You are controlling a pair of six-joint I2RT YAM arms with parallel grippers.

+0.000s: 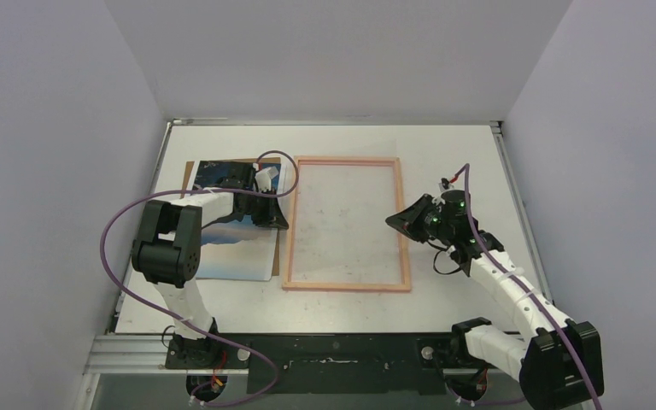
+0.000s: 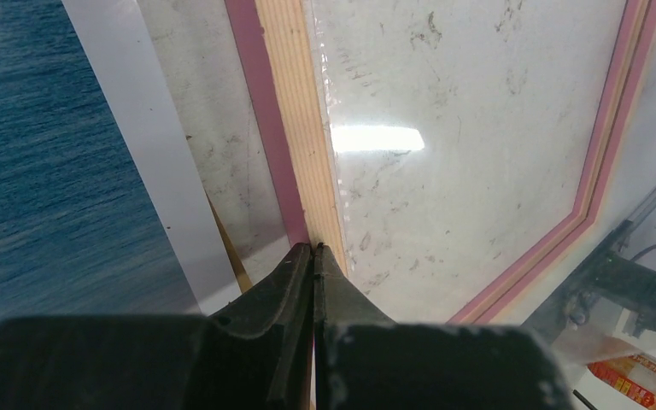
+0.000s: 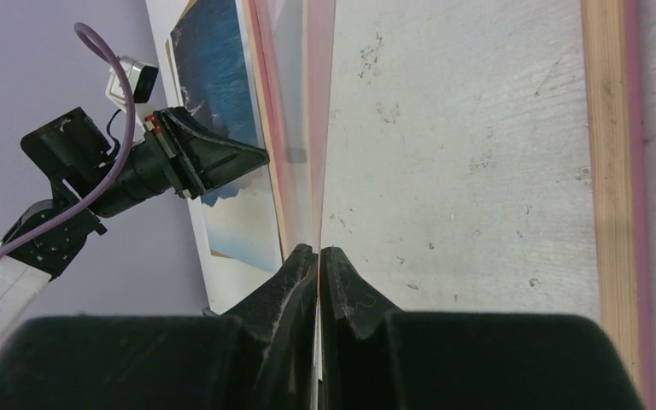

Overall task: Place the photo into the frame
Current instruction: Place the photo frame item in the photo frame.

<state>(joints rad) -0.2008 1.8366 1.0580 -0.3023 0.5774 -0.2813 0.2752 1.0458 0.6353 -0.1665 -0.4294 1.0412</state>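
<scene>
Task judged under way: the photo (image 1: 237, 252) lay just left of the unfilled frame (image 1: 346, 286) on the tabletop (image 1: 342, 141), left tool (image 1: 282, 222) and right tool (image 1: 390, 220) both pressed together, the right one holding a clear sheet by its edge over the frame.

Scuffed white table (image 1: 444, 145), frame (image 1: 348, 160) lying flat, brown board (image 1: 190, 173)
</scene>
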